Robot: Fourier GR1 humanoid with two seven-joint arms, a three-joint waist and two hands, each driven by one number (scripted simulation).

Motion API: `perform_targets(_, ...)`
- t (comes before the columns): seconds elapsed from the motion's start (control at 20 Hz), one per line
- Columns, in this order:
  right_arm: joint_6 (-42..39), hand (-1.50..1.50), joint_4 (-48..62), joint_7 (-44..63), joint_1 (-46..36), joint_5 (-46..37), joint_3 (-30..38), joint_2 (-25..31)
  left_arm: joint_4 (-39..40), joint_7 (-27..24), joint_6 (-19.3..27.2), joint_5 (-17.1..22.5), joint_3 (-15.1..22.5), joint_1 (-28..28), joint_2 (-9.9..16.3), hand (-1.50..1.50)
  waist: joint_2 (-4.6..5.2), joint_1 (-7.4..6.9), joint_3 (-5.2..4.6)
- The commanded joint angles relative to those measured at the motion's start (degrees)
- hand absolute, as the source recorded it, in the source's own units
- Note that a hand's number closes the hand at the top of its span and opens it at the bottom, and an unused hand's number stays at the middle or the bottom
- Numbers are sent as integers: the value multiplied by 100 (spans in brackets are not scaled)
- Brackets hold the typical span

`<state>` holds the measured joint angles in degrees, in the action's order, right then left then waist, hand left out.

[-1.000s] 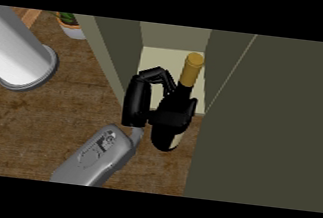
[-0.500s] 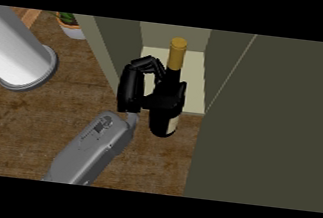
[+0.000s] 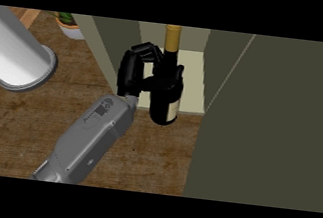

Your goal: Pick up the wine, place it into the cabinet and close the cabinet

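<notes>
1. One grey forearm comes up from the lower edge, and its black hand (image 3: 133,72) is curled round the wine bottle (image 3: 166,94), gripping the dark body from the bottle's left side. Which arm this is I can't say from here, though it looks like the left.
2. The bottle is held upright, its tan neck and cap pointing away toward the back of the cabinet (image 3: 113,40), its base at the front lip of the pale shelf (image 3: 194,79).
3. From this angle it's hard to tell whether the base rests on the shelf or hangs just above it.
4. The cabinet door (image 3: 281,124) stands open, a broad olive panel filling the right side and just beside the bottle.
5. On the wooden table (image 3: 14,124) to the left stands a large white cylinder (image 3: 11,53), well apart from the bottle.
6. A small potted plant (image 3: 68,24) sits near the far left corner, beside the cabinet's side wall.
</notes>
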<state>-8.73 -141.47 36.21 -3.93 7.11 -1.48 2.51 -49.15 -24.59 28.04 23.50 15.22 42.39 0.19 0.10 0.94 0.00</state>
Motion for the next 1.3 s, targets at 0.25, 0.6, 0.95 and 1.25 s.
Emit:
perform_targets(0.25,-48,-150,-684,163,418,520,52,-20,1461,-225,-231,35,-527,937,-17,150,14,72,0)
perform_targets(0.6,-80,-150,-509,206,175,598,27,-38,2093,-1116,-122,7,-663,1176,20,150,31,81,-2)
perform_targets(0.95,-145,-150,-430,-63,266,226,-235,-149,2775,-1301,254,62,-845,1942,-17,150,38,142,0)
perform_targets(1.25,-270,-150,-29,-346,216,625,160,-104,3371,-1601,-47,274,-1313,2088,-16,150,79,195,2)
